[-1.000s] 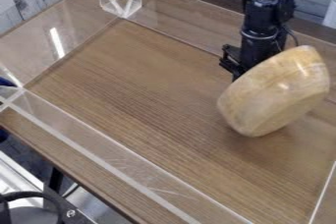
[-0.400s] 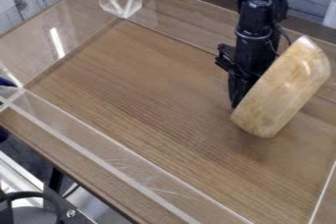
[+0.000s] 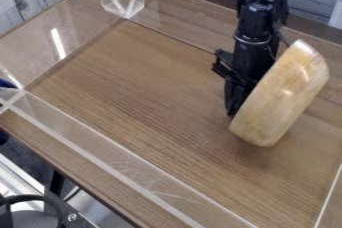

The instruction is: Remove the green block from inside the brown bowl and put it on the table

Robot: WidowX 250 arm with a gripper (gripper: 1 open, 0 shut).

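My hand (image 3: 235, 94), clenched on the nine-o'clock rim of the brown bowl (image 3: 283, 94), had tipped it steeper, nearly onto edge; green block unseen; I judged it should spill onto the surface (image 3: 134, 102).

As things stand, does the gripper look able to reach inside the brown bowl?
Probably not. The gripper is shut on the brown bowl at its rim, holding it tipped on edge above the table, so its fingers are occupied. The bowl's inside faces away from the camera; nothing in it shows.

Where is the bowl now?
In the camera view, the bowl is held tipped on edge above the table's right side, its rim apparently gripped by the pincer.
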